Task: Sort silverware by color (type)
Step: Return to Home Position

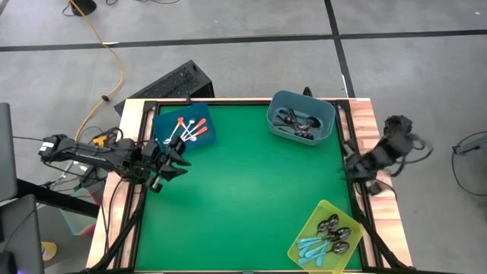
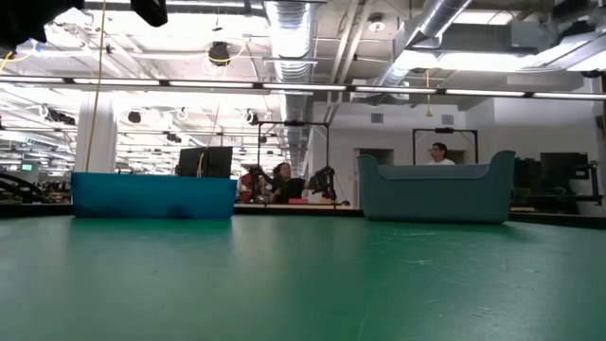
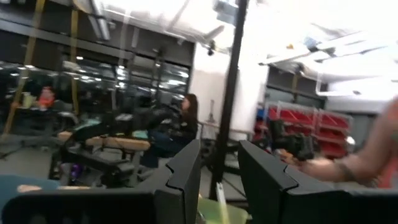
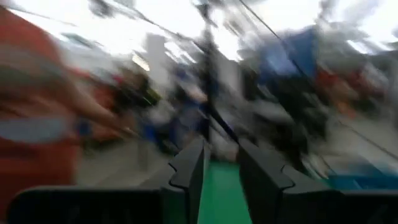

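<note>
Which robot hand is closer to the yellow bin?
Right. The right gripper is at the table's right edge, on the same side as the yellow bin. The left gripper is across the table, near the left edge.

Grey concrete floor [image 1: 251, 65], ducted ceiling [image 2: 289, 24] overhead

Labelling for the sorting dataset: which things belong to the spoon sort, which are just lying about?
Job: red-handled spoons in dark blue bin; dark spoons in grey-blue bin; light blue spoons in yellow bin; left gripper, right gripper, at the table's sides.
Lying about: yellow cable on the floor; black object beside the table.
</note>
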`<state>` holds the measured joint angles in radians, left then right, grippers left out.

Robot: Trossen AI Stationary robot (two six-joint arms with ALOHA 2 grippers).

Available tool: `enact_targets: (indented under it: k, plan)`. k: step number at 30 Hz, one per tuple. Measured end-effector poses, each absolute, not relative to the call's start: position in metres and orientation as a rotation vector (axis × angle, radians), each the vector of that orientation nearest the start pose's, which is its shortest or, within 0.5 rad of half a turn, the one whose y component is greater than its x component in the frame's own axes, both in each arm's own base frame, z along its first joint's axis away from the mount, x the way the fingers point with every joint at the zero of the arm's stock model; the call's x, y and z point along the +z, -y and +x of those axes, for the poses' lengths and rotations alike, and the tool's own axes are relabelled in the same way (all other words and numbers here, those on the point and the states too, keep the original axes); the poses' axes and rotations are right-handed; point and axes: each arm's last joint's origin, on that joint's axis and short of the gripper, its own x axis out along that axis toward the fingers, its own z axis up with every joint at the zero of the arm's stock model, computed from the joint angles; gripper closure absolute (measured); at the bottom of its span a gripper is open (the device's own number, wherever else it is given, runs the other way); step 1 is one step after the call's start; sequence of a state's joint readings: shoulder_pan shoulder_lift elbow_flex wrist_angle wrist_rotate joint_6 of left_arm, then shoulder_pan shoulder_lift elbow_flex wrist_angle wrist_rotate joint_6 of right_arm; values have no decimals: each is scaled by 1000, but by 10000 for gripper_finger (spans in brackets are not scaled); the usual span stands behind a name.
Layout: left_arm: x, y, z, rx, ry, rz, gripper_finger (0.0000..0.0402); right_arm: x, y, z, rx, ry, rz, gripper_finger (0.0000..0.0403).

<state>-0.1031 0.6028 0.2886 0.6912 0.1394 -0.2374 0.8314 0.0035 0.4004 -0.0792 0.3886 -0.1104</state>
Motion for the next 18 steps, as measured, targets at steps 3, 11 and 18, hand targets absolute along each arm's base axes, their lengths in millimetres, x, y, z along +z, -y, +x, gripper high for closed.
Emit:
enact_targets:
  k: [3,11,18]
  plan:
    - [266,20,146,-290,311,-214,309,259,-35,51,319,185,82,280]
    - [258,24,155,-275,244,-228,309,229,-45,65,287,225,150,280]
    - [245,31,169,-220,166,-243,309,202,-48,74,232,182,126,280]
